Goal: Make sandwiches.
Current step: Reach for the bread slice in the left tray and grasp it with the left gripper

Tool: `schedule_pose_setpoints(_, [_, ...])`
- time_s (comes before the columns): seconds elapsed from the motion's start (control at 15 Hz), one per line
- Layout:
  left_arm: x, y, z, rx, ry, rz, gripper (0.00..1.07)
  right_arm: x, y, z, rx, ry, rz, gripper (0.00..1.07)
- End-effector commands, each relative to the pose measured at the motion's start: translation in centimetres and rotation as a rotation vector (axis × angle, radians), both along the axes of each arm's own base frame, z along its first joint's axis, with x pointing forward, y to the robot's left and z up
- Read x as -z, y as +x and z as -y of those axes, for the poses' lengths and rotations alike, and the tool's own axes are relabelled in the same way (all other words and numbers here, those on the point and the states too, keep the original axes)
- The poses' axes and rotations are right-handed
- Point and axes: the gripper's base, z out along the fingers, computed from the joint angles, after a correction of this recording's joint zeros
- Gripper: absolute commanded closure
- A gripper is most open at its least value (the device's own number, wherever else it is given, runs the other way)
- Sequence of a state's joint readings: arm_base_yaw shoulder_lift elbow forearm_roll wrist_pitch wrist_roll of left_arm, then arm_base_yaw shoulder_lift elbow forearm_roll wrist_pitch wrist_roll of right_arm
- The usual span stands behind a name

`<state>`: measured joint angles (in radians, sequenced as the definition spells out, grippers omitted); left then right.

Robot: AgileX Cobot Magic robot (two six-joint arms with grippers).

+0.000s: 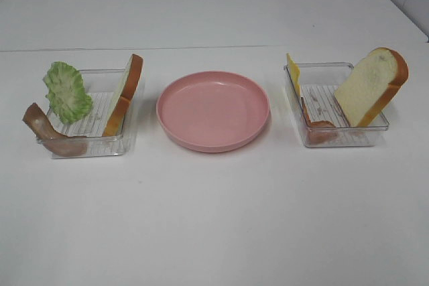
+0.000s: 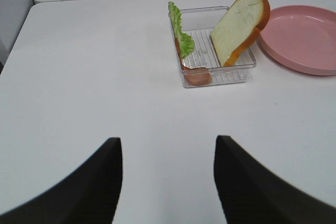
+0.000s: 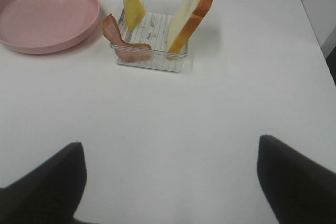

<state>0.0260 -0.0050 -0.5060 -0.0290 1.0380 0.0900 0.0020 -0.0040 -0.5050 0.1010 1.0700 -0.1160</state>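
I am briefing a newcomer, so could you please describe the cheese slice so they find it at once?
From the central pink plate, go to the clear tray on its right in the high view. The cheese slice stands at the tray wall nearest the plate: thin and yellow, unlike the bread slice and reddish bacon.

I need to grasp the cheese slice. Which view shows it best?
Right wrist: the cheese slice shows its broad yellow face, leaning in the tray. Exterior high shows the cheese slice nearly edge-on; left wrist misses it.
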Motion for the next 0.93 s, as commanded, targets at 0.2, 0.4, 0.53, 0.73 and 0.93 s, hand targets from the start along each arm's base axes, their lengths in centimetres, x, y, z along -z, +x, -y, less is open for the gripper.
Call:
schedule_pose_setpoints(0.2, [0.02, -0.25, 0.07, 0.003, -0.005, 0.030, 0.56, 0.01, -0.12, 0.03, 0.011, 0.002, 0.018, 0.29])
schedule_pose_setpoints(0.4, [0.02, -0.25, 0.07, 0.003, -0.005, 0.030, 0.56, 0.01, -0.12, 0.03, 0.011, 0.002, 0.018, 0.29])
schedule_pose_setpoints(0.53, [0.02, -0.25, 0.07, 0.003, -0.005, 0.030, 0.56, 0.01, -0.12, 0.03, 0.011, 0.002, 0.018, 0.29])
schedule_pose_setpoints(0.73, [0.02, -0.25, 0.07, 0.003, -0.005, 0.030, 0.56, 0.01, -0.12, 0.03, 0.011, 0.002, 0.018, 0.29])
schedule_pose_setpoints(0.93, [0.02, -0.25, 0.07, 0.003, -0.005, 0.030, 0.56, 0.01, -0.12, 0.03, 0.011, 0.002, 0.018, 0.29])
